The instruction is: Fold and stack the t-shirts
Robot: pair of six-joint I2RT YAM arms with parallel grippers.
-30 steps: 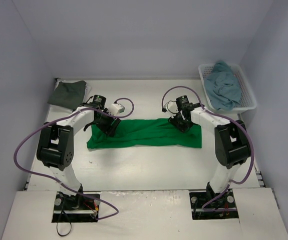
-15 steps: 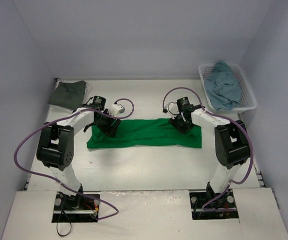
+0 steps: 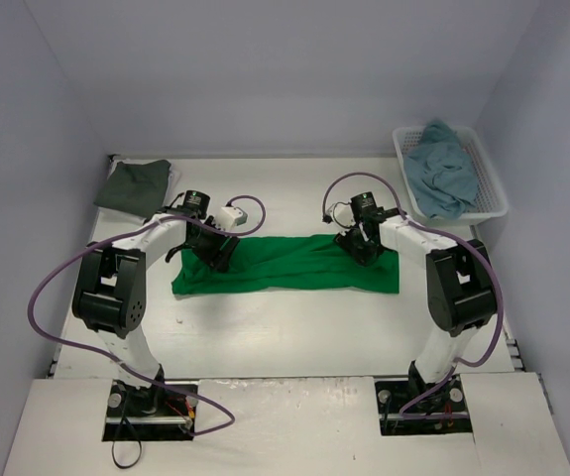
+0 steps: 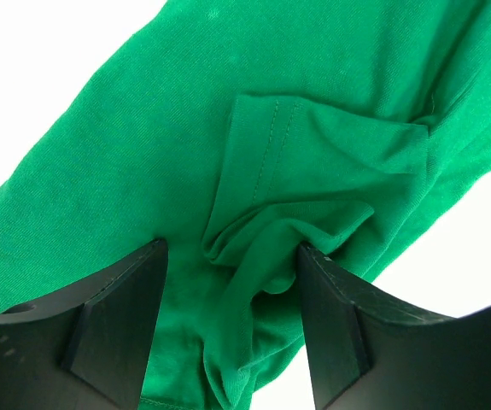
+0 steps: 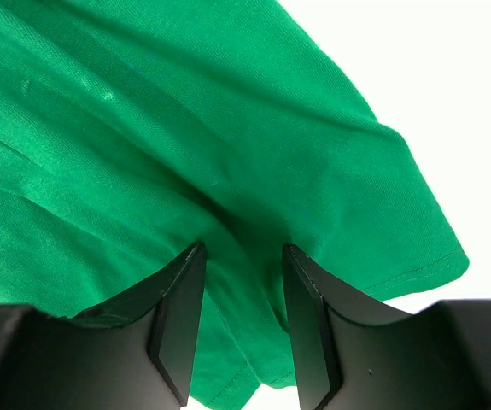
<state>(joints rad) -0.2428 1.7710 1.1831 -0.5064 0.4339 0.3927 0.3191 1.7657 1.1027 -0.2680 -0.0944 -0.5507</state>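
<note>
Your left gripper (image 4: 230,248) and right gripper (image 5: 243,248) stand apart on the bright green cloth t-shirt (image 3: 294,263) (bunched inside each); lifting could snag 1 layer.

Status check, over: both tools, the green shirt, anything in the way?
Left tool open, straddling a bunched fold. Right tool open over the other end. Green t-shirt lies as a long strip between them. Nothing in the way.

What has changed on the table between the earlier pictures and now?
Almost nothing. The right gripper has stayed in place over the green t-shirt, jaws apart; nothing visibly taken or let go. The left gripper, the shirt itself, the dark grey t-shirt and the teal-blue t-shirt in the basket stayed put.
</note>
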